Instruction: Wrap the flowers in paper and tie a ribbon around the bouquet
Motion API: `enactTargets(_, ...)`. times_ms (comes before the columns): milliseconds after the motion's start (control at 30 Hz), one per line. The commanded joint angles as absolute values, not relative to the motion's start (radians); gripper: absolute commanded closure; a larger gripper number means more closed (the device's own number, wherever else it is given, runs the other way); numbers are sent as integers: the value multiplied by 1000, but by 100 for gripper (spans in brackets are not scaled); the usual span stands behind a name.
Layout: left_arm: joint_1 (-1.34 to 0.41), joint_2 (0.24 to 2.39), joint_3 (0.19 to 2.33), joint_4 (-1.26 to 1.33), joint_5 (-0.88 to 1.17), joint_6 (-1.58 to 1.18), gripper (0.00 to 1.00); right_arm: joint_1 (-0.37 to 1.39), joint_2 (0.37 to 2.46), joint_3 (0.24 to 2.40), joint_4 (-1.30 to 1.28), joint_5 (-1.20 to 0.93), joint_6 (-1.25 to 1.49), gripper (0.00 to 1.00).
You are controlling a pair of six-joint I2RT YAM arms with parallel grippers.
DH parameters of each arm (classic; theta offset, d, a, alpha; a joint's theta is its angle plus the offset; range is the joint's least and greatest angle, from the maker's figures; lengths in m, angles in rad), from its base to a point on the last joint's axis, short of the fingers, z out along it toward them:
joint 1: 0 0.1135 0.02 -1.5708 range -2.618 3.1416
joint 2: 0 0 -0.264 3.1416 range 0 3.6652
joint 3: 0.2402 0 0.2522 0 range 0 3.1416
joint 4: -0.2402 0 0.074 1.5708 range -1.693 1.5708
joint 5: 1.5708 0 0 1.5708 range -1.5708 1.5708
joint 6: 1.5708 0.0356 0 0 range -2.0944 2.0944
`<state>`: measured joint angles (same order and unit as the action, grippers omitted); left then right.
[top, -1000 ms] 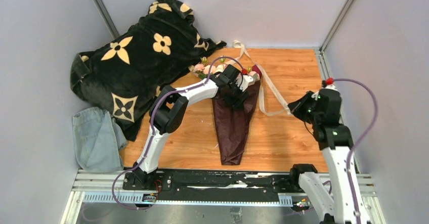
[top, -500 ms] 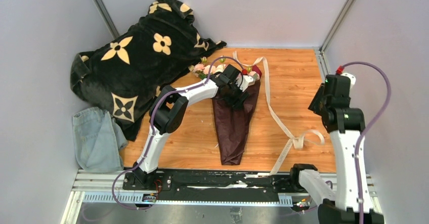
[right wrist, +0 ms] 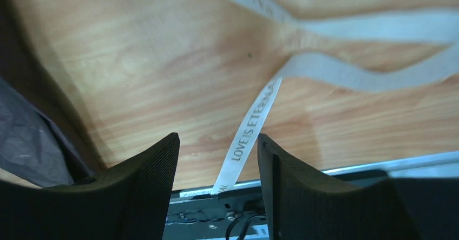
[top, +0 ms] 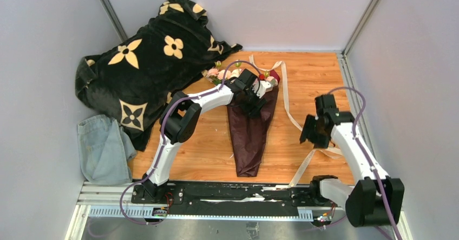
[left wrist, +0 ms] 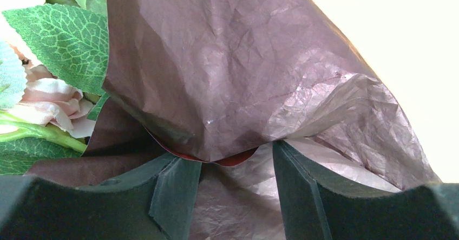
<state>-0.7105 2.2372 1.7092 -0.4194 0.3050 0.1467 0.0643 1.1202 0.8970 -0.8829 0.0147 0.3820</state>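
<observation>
The bouquet lies on the wooden table, its maroon paper (top: 250, 137) a long cone pointing toward me. The pink and cream flowers (top: 223, 73) stick out at the far end. My left gripper (top: 254, 100) rests part open on the cone's wide top; in the left wrist view its fingers (left wrist: 178, 180) press into crinkled paper (left wrist: 227, 61) beside the flowers (left wrist: 48, 96). The cream ribbon (top: 290, 115) runs loose from the bouquet's head down the table's right side. My right gripper (top: 309, 133) hangs open over the ribbon's near end (right wrist: 254, 118), which lies printed and untouched between the right gripper's (right wrist: 216, 140) fingers.
A black blanket (top: 146, 61) with cream flower prints is heaped at the back left. A blue denim cloth (top: 103, 148) lies at the near left. The ribbon's tip reaches onto the black base rail (top: 216, 192). Grey walls close in both sides.
My right gripper opened and let go of the ribbon, which dropped onto the table. The right arm then swung down toward the ribbon's near end. The left arm stayed put.
</observation>
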Motion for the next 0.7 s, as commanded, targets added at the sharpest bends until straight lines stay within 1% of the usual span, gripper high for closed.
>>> enactTargets(0,-698,2301,1667,-508,221,164,39,80,986,711,-909,-55,595,41)
enactTargets(100,-699,2300,1670,-506,229,162,39,83,918,609,-877,-15,677,39)
enactTargets(200,-699,2302,1672,-504,234,159,39,81,927,553,-774,62,724,36)
enactTargets(433,-699,2291,1659,-501,241,161,39,75,1129,568,-662,160,719,35)
enactTargets(533,-699,2293,1665,-503,244,160,39,66,1190,546,-591,155,719,38)
enactTargets(567,-699,2293,1664,-503,245,160,39,63,1207,542,-579,148,717,41)
enactTargets(600,-699,2291,1663,-503,247,161,39,62,1218,535,-562,129,708,48)
enactTargets(667,-699,2289,1663,-503,247,164,39,61,1232,522,-523,64,688,74)
